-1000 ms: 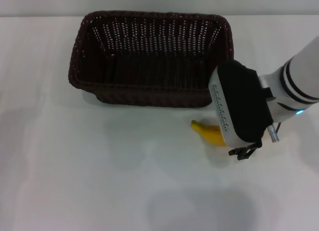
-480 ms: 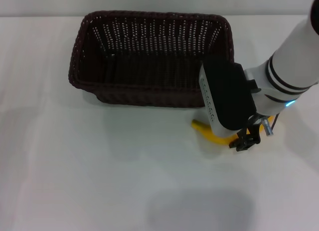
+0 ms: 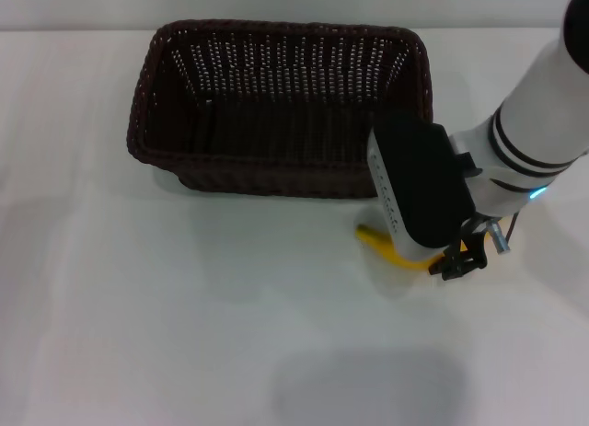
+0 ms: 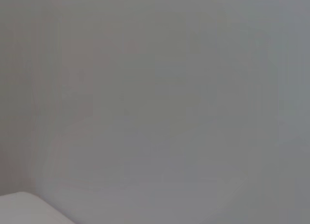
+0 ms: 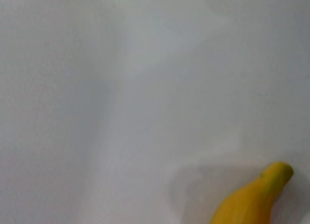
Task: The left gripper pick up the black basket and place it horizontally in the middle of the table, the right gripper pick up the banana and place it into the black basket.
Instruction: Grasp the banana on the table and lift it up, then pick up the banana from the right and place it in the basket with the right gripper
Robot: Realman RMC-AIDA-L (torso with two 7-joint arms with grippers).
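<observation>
The black basket [image 3: 276, 104] stands lengthwise across the back middle of the white table [image 3: 138, 306], open side up, with nothing inside. The yellow banana [image 3: 379, 243] lies on the table just in front of the basket's right corner; parts of it show on both sides of the gripper in the head view. Its tip also shows in the right wrist view [image 5: 252, 200]. My right gripper [image 3: 419, 201] hangs right over the banana, and its white-and-black housing hides the rest of the fruit. My left gripper is out of view; the left wrist view shows only a blank pale surface.
The white right arm [image 3: 543, 122] comes in from the right edge, close to the basket's right end. A small black clip and metal pin [image 3: 469, 251] hang under the gripper housing. The table's back edge runs just behind the basket.
My right gripper has moved left and toward the basket, then settled slightly lower over the banana. The basket and banana have not moved.
</observation>
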